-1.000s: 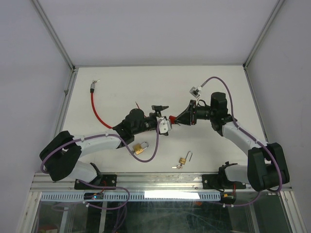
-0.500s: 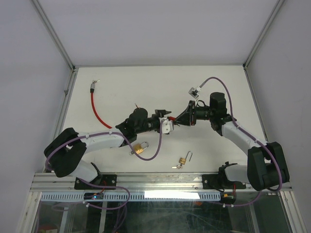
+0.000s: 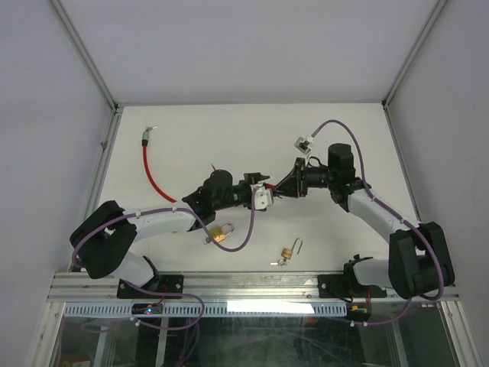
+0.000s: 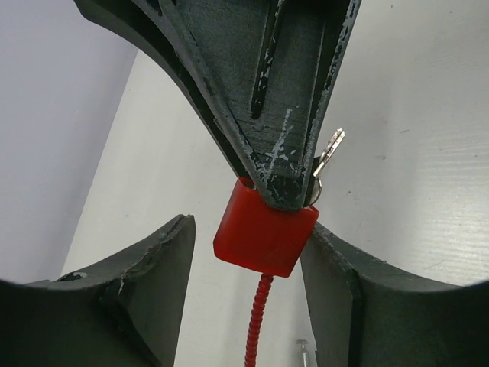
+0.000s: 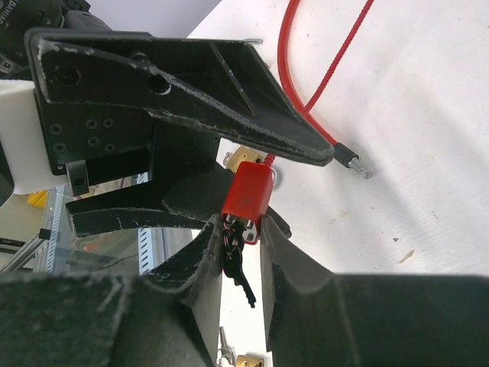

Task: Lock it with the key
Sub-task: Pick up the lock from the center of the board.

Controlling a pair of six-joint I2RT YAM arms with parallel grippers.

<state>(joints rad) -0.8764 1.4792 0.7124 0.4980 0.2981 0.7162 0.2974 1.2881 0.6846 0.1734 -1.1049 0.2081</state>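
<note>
Top view: at mid-frame, a red block-shaped lock (image 3: 269, 187) is clamped by the right gripper (image 3: 279, 189). Left wrist view: the lock is flanked by the left gripper (image 4: 248, 229), jaws apart; a ribbed red cable (image 4: 256, 321) is seen beneath. Right wrist view: the lock is pinched between scratched black fingers (image 5: 294, 260).

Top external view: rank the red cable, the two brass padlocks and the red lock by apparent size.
1. red cable, clearly largest.
2. brass padlock near the left arm and brass padlock nearer the right arm: they look alike, so no ranking.
3. red lock: smallest showing, but mostly hidden, so unsure.
</note>
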